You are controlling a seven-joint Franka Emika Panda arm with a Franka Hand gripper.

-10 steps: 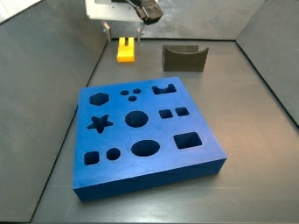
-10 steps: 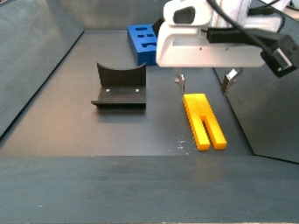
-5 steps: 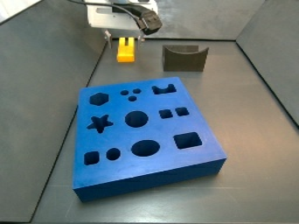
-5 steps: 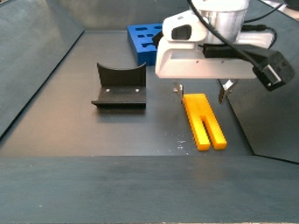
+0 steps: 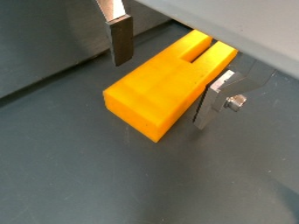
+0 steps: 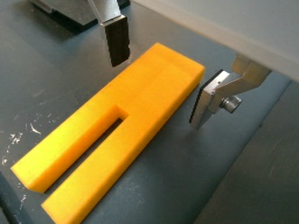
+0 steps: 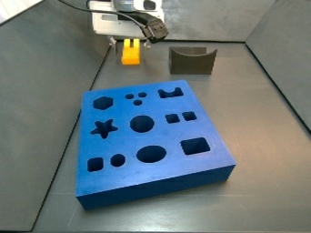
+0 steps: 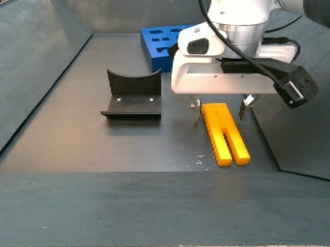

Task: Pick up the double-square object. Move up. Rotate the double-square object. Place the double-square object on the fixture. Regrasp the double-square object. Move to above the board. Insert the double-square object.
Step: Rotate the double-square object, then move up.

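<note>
Yellow-orange double-square object (image 6: 117, 122), blue board (image 7: 152, 136), dark grey fixture (image 8: 131, 95), white gripper (image 8: 222, 101).

The dark grey floor (image 7: 261, 109) carries three things. The board (image 7: 152, 140) lies flat in its middle. Beyond the board's far edge stands the fixture (image 7: 191, 60), well apart from it. Beside the fixture, near the side wall, the double-square object (image 8: 226, 133) lies flat on the floor, slot end pointing away from the board. The gripper (image 8: 222, 103) hangs just above that block, its fingers (image 6: 211, 98) either side, not touching
</note>
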